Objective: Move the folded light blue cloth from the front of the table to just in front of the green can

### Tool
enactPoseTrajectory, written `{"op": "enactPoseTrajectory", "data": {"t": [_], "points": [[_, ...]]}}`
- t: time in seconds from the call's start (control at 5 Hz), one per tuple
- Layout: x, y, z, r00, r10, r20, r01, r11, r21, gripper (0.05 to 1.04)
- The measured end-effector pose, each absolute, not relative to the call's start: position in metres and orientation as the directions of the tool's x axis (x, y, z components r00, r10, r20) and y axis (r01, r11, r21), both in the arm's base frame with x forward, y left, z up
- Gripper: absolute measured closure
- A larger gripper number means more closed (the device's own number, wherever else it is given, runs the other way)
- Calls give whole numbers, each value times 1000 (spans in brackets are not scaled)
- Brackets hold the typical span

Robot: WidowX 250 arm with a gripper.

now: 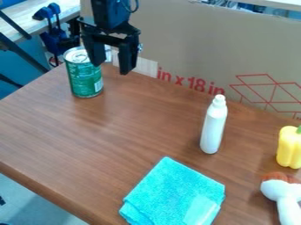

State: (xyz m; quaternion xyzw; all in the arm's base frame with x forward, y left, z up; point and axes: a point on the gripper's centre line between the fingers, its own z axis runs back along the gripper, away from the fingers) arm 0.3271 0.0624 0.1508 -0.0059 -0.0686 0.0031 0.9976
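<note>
Running under and around the green can (87, 83), the brown wooden table (59, 127) was the biggest item; the can, used as landmark, stood upright near its far edge, toward the view's left. Tall cardboard panel (200, 57) with red print and line drawing rose behind the can and ran off to its right. Black robot arm (110, 13) came down from the top edge, above the can and slightly right of it. Its gripper (110, 68) hung beside the can's upper part, fingers spread wide, nothing held between them. One finger overlapped the can's top right side in the view; couldn't tell if they touched.

Turquoise cloth (170, 193), folded, lay flat well to the can's front right, a paler patch at its lower right. The can itself had a silver lid with a ring pull and a green label with a pale block low on the right. White bottle (213, 129), slim with a narrow nozzle top, was upright, right of the can and nearer the camera. White toy (288, 197) with a reddish-brown top sat far to the can's front right, cut by the view's edge. Yellow toy pepper (289, 147), green bit on top, was far right of the can and nearer the camera, also partly cut off.
</note>
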Motion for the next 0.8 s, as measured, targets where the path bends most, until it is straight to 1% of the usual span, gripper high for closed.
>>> {"op": "enactPoseTrajectory", "data": {"t": [0.2,0.4,0.6,0.8], "points": [[324,58,139,995,0,99,2,1000,-20,82],[311,26,126,993,-83,81,83,997,-2,82],[294,-13,123,980,-167,112,173,984,-46,82],[281,-38,109,982,-161,101,170,982,-84,82]]}}
